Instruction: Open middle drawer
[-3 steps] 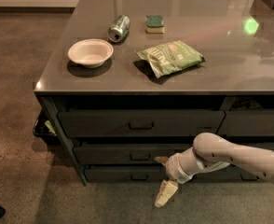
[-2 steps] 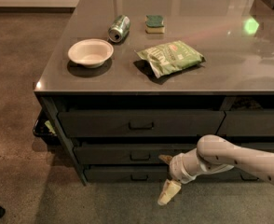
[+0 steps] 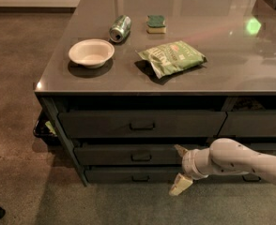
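While the arm [image 3: 243,159] comes in low from the right, the gripper [image 3: 180,168] sits in front of the drawer stack, right of the handles. Its state: spread wide, gripping nothing. The upper finger [image 3: 180,150] lies over the top edge of the middle drawer [image 3: 110,154]; contact not clear. The lower finger [image 3: 180,185] hangs in front of the floor [image 3: 20,78], just below the lowest drawer [image 3: 114,175].

Middle drawer: second of three, under the taller top drawer [image 3: 95,124]. Its loop handle [image 3: 141,157] is at centre front, left of the gripper and apart from it. The front looks roughly level with its neighbours, with a dark gap above it; whether it is out at all, can't tell. Contents of all three drawers are hidden. A second column of drawers [image 3: 255,124] sits to the right, partly behind the arm.

On the counter top [image 3: 222,76]:
- white bowl [image 3: 91,63], front left, upright, nothing visible inside
- can [image 3: 120,28], on its side, behind the bowl
- sponge [image 3: 156,24], green over yellow, right of the can
- green snack bag [image 3: 172,57], lying flat, right of the bowl; sealed or not, can't tell

A dark crate-like shape [image 3: 43,128] sits at the cabinet's left end, something pale in it, not identifiable.
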### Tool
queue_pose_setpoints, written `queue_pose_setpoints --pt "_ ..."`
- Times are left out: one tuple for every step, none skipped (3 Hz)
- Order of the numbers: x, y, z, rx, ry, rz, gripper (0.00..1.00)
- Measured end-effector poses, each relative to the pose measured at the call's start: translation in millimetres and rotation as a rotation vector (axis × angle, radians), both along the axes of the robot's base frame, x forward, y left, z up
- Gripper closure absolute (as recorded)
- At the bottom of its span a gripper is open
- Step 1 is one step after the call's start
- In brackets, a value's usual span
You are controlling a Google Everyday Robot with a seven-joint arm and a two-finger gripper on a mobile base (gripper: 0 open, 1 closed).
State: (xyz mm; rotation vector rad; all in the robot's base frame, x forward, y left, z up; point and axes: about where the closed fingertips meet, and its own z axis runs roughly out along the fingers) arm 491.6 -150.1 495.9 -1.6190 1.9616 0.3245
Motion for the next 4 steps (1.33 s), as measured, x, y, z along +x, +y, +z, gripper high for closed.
queue_pose_setpoints --pt "0.0 0.1 0.0 0.000 0.000 0.000 0.00" --pt "12.6 13.1 -12.2 0.000 -0.013 0.032 0.00" --pt "23.8 24.2 -24.0 0.003 -0.025 0.058 0.00" --pt "36.1 33.6 -35.2 0.006 -0.046 0.080 0.00"
